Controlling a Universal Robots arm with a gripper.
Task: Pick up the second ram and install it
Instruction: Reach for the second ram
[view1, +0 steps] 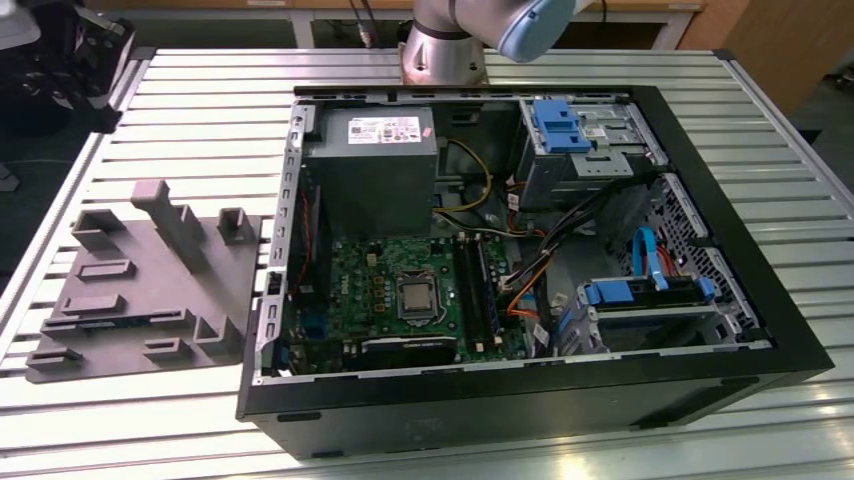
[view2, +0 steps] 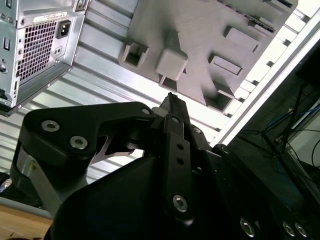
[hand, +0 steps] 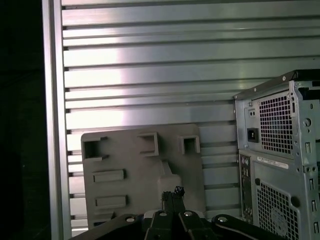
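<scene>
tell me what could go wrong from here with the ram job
1. The gripper, shut, hangs over the grey fixture plate; a descent here could strike one of its raised blocks.
2. In the open case, loose cables lie right beside the motherboard slots, so an approach to the slots might snag them.
</scene>
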